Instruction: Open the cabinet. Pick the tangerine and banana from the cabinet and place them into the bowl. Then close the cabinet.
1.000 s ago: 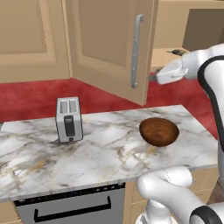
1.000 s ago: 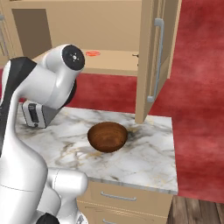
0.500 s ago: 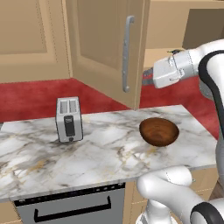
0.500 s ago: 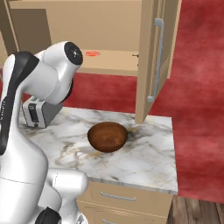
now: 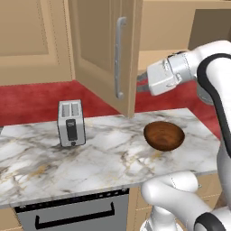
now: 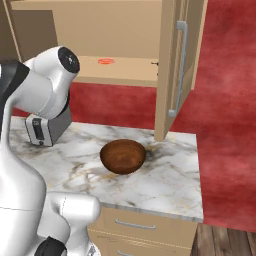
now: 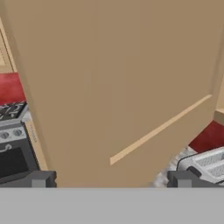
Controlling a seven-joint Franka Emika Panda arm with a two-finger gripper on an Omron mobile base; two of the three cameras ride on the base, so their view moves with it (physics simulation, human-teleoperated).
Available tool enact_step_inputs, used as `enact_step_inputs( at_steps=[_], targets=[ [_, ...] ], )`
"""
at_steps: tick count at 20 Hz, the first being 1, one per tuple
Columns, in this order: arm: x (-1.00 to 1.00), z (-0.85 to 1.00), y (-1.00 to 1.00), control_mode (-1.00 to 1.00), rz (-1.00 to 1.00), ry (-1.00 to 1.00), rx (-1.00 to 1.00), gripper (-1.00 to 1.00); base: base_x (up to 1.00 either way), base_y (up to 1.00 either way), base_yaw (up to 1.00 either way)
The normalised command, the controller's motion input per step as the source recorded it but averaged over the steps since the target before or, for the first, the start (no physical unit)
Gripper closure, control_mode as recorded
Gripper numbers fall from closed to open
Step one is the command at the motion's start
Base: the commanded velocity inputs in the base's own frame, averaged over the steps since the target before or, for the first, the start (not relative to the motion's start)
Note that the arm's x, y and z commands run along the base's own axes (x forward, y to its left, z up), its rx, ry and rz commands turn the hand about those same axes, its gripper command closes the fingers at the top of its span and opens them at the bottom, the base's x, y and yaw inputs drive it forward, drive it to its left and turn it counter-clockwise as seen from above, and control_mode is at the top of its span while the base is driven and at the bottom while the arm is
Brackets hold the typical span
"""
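The cabinet stands open, and its left door with the silver bar handle is swung far out over the counter. My gripper is open just behind that door's free edge. The door's plain inner face is very close in the hand view, with nothing between my fingertips. The right door also stands open. The tangerine lies on the cabinet shelf. Below, the dark brown bowl sits empty on the marble counter. The banana is hidden.
A silver toaster stands on the counter to the left of the bowl. A stove shows at the left of the hand view, and an oven front sits under the counter. My arm's upper link blocks the left of the right base view.
The left cabinet door has swung further open, its handle moving left. My open gripper has followed it leftward behind the door's edge. Bowl, toaster and tangerine have stayed put.
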Motion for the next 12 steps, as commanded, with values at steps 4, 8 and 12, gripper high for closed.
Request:
enact_step_inputs(
  at_steps=[4,8,12],
  targets=[
    [-0.05,0.00,0.35,-1.00,0.01,0.00,0.01,-1.00,0.00,0.00,0.00],
    [-0.03,0.00,0.33,-1.00,0.00,0.00,0.01,-1.00,0.00,0.00,0.00],
    [-0.03,0.00,0.34,-1.00,0.00,0.01,0.01,-1.00,0.00,0.00,0.00]
  ],
)
